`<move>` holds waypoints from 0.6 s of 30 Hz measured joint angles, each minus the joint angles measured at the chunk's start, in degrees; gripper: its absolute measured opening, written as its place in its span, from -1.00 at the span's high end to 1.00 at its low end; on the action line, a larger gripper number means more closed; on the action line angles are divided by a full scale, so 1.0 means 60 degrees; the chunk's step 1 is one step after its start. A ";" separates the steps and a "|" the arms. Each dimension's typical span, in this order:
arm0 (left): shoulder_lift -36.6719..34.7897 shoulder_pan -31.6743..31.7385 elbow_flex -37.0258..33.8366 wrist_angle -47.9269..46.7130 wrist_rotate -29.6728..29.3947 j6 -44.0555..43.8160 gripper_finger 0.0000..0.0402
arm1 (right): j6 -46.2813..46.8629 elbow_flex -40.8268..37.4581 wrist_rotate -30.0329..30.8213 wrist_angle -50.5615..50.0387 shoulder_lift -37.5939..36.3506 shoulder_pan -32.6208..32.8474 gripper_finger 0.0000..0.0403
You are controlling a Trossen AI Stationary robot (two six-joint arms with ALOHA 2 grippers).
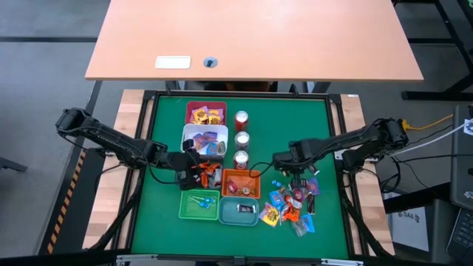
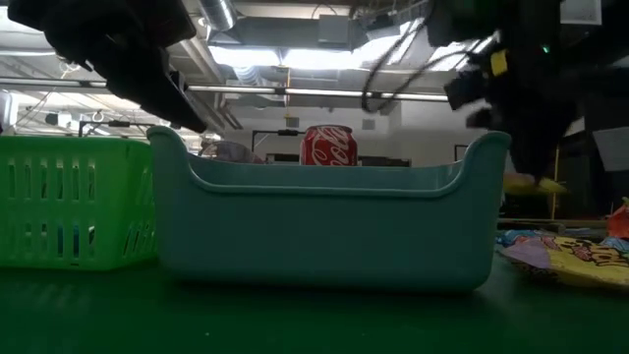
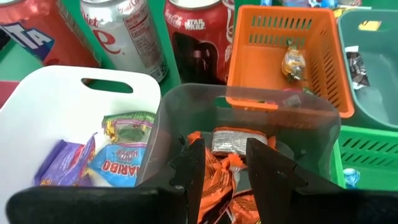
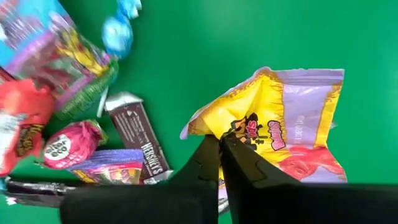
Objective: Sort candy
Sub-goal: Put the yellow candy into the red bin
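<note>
The left gripper (image 3: 225, 163) hangs over the clear bin (image 3: 249, 112), fingers parted around orange wrappers (image 3: 217, 180) lying inside. The right gripper (image 4: 222, 149) pinches a yellow-and-purple candy packet (image 4: 280, 124) by its edge, above the loose candy pile (image 1: 294, 205) on the green mat (image 1: 162, 222).

A loose heap of wrapped candy (image 1: 292, 203) lies on the green desk toward its right front, in red, blue, yellow and purple wrappers. One yellow-and-purple packet (image 4: 280, 121) is pinched at its corner, beside a dark chocolate bar (image 4: 138, 137) lying flat and a pink round sweet (image 4: 68, 144). An orange wrapper (image 3: 217, 180) sits crumpled in a clear tub; a small gold-wrapped sweet (image 3: 293, 62) rests in the orange bin.
</note>
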 joint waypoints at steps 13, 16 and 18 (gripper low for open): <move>0.0000 0.0001 0.0000 0.0132 0.0000 0.0003 0.47 | -0.2595 0.2550 0.1102 0.0898 -0.0004 -0.0017 0.98; 0.0000 -0.0001 0.0000 0.0132 0.0000 0.0003 0.47 | -0.3517 0.2727 0.1044 0.2132 -0.0011 -0.0156 0.98; 0.0000 0.0001 0.0000 0.0132 0.0000 0.0003 0.47 | -0.4033 0.2728 0.0867 0.3040 -0.0011 -0.0366 0.98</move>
